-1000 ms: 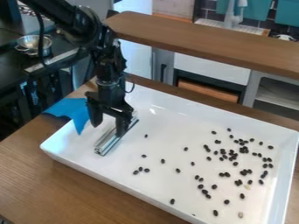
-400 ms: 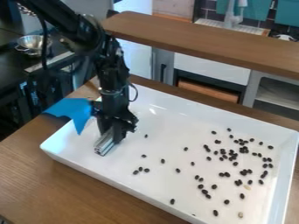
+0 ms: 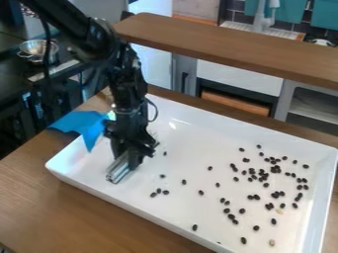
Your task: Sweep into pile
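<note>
Beans (image 3: 256, 228), small, mostly black, oval, scattered across a white tray (image 3: 191, 131)

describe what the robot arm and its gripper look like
The arm is black, with a straight, thick upper link, a bulky rounded joint and a narrower, knobbly section running down to the wrist. A thin dark cable loops out beside the wrist. The gripper is black too, with two blocky fingers.
</note>
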Controlling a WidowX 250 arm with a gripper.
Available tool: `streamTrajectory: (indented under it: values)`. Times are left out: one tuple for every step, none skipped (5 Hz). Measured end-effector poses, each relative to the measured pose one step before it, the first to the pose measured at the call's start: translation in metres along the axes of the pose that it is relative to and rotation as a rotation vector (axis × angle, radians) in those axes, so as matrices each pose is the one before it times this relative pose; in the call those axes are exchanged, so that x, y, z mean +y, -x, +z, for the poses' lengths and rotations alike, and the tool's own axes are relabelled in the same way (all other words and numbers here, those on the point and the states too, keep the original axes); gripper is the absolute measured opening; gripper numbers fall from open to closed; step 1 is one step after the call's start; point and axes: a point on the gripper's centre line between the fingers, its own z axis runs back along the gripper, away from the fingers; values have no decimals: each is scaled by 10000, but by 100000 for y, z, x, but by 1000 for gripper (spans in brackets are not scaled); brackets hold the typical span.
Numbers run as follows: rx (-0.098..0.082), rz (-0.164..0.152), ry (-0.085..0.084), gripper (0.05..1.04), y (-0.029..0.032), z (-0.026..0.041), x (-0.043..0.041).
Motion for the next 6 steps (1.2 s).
streamTrajectory:
  values:
    - [225, -250, 115, 380, 870, 48, -1602]
    - [108, -70, 89, 380, 438, -97, -1580]
    - [26, -133, -37, 380, 29, -213, -1347]
    - [-155, 84, -106, 380, -180, -151, -1027]
    - [-108, 224, -22, 380, -556, -55, -998]
    - [-37, -221, 79, 379, -151, -34, -2325]
